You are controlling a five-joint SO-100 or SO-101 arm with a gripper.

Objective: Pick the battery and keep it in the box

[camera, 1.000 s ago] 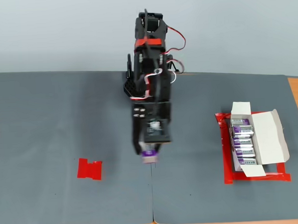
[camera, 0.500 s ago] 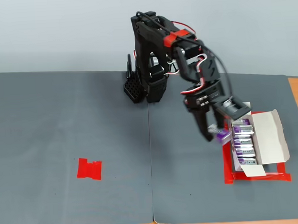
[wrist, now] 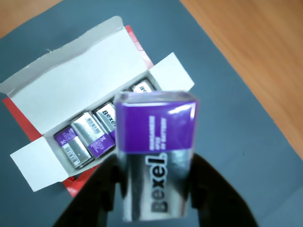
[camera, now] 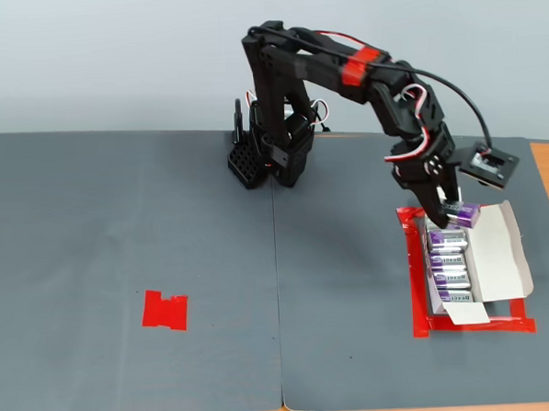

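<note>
Pincer (camera: 449, 214) clamped on the battery (wrist: 156, 151), silver body with purple band and "Bexel" lettering, dark fingers (wrist: 97, 194) on both sides of it in the wrist view; in the fixed view it hangs over the far end of the box (camera: 498, 254). Box is white, lid and flaps folded out, a row of like silver-purple batteries (camera: 449, 268) lying inside, and it sits on a red tape frame (camera: 418, 318) at the right of the grey mat (camera: 119, 223) on the desk. Separate red tape patch (camera: 165, 310) lies well apart on the mat's left half.
</note>
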